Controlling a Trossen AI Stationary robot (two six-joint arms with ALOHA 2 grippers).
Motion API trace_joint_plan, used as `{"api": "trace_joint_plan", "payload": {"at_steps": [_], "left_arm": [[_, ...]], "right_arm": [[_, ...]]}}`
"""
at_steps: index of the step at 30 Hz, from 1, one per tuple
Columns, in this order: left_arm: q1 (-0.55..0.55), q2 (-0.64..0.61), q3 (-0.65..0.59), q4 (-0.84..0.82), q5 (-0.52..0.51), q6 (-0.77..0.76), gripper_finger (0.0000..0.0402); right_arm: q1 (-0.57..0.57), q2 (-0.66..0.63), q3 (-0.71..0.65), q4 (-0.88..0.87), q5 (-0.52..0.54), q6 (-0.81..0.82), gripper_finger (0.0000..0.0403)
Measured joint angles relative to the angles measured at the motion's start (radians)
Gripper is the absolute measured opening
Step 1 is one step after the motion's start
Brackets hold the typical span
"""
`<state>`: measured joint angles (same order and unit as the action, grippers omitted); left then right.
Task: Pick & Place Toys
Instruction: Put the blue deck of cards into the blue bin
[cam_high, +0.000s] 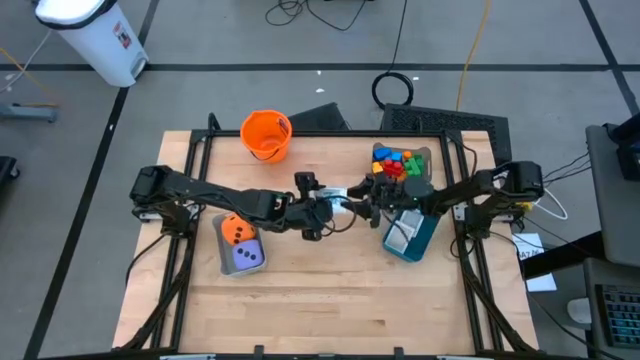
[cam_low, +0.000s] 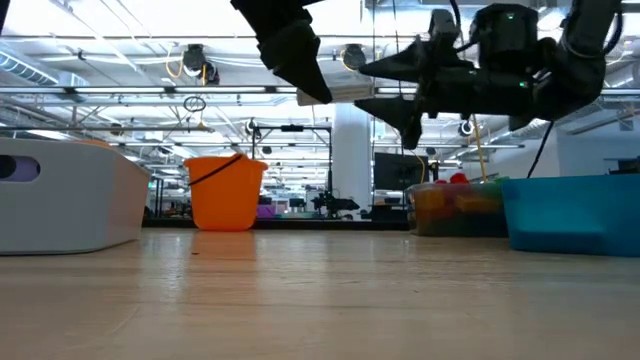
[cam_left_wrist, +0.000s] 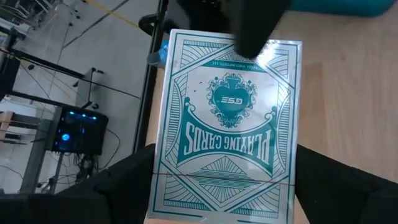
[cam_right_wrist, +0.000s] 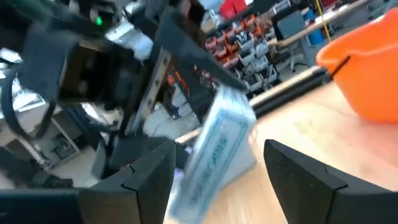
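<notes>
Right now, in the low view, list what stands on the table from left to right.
grey bin → orange bucket → clear tub of toys → teal bin.

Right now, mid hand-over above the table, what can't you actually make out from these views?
- Playing card box: its far end is covered by the right gripper's finger in the left wrist view; blurred in the right wrist view.
- Left gripper and right gripper: too small and overlapping in the high view to see who holds the box.
- Teal bin: contents hidden by its wall in the low view.
- Grey bin: cut off by the edge.
</notes>
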<state>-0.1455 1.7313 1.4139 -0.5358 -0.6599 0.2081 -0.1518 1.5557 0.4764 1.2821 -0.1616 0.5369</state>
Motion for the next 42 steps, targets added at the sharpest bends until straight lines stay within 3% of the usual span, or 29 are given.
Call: {"api": "trace_joint_plan", "payload": {"at_steps": [7,15,21,28,36,42], "left_arm": [[-0.001,0.0,0.0,0.007,0.002,-0.003,0.0318],[-0.001,0.0,0.0,0.009,0.013,-0.004,0.0357],[-0.003,0.0,0.0,0.017,0.031,-0.006,0.0345],[-0.025,-0.005,0.012,0.016,0.019,0.001,0.0342],[-0.067,-0.006,0.163,-0.062,-0.029,0.028,0.0368],[-0.088,-0.007,0.266,-0.187,-0.097,0.003,0.0361]], "right_arm": [[0.023,-0.001,0.012,-0.004,0.008,-0.004,0.0221],[0.023,-0.001,0.011,-0.019,0.032,-0.003,0.0127],[0.023,-0.001,0.011,-0.015,0.031,-0.005,0.0068],[0.023,-0.001,0.011,-0.004,0.026,-0.025,0.0075],[0.023,0.0,0.01,-0.007,0.031,-0.08,0.0064],[0.022,-0.042,0.01,-0.033,-0.021,-0.095,0.0066]]}}
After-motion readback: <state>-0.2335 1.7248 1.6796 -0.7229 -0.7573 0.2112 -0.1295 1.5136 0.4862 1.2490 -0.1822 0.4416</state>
